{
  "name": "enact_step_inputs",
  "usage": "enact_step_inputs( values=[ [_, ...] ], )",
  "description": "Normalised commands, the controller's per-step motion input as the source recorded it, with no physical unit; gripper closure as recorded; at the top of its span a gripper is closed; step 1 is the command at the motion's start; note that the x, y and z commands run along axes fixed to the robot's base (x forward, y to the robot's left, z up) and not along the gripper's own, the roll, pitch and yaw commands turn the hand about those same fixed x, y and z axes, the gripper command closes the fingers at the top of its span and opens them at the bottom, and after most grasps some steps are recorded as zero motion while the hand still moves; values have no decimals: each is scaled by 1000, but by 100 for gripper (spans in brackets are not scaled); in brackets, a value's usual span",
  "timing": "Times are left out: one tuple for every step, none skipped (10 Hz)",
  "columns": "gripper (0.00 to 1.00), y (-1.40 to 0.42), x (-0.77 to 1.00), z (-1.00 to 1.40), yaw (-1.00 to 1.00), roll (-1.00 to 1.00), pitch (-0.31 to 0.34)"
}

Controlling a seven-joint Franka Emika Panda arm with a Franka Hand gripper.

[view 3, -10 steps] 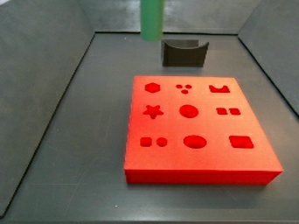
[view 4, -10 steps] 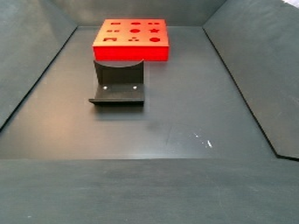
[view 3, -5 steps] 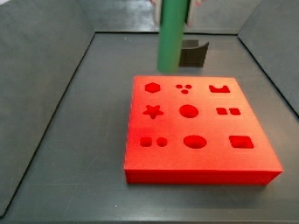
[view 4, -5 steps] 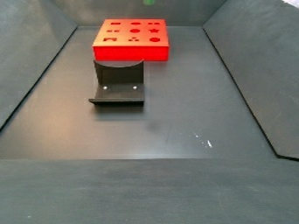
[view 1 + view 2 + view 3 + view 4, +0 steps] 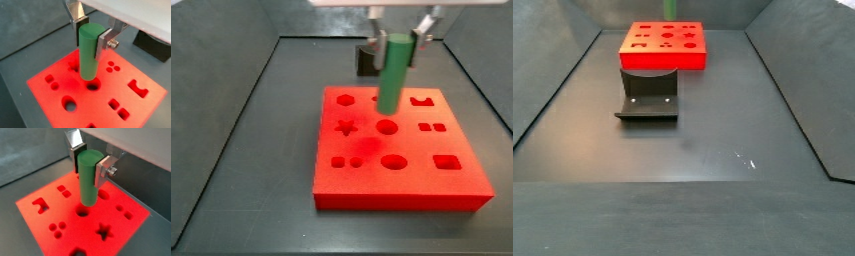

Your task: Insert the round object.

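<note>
The gripper (image 5: 92, 31) hangs in the air over the red block (image 5: 150, 95). Its two flat silver fingers (image 5: 75, 12) are closed tight on the round object (image 5: 89, 50), one on each side near its top end. Both wrist views show this, and the gripper (image 5: 91, 158) looks the same in each.

The round object (image 5: 89, 176) is a long, plain green stick, smooth all over, with a flat round top. It stands straight up and down. Its bottom end is above the block, close to a round hole (image 5: 93, 87) near the middle of the block's top. I cannot tell if the end touches the block.

In a side view the green stick (image 5: 393, 73) hangs from the gripper (image 5: 400, 30) above the back half of the block (image 5: 398, 195).

The block's top has many holes cut in it: round ones, a star (image 5: 103, 232), squares and small dots.

A dark grey curved holder (image 5: 648, 95) sits on the floor just beside the block (image 5: 663, 58). The floor (image 5: 687, 150) is dark grey.
</note>
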Motion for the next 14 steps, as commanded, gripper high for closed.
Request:
enact_step_inputs(
  values=[
    [100,0,754,-143,154,-9,-267],
    [100,-60,580,-200,240,160,-146],
    [100,-40,469,-169,311,354,-77],
    [100,0,283,-186,326,449,0],
    [100,-157,214,-217,71,434,0],
    [100,-146,437,-403,-240,216,159],
    [100,-3,383,-351,-431,69,217],
    [100,74,209,-389,-509,6,360],
    [100,131,177,-311,-511,0,380],
    [100,6,483,-100,-277,0,353],
    [100,0,440,0,-143,0,247],
    [100,-46,183,17,0,84,164],
    [100,0,0,54,-151,83,50],
    [100,0,-74,0,-177,51,0]
  ],
)
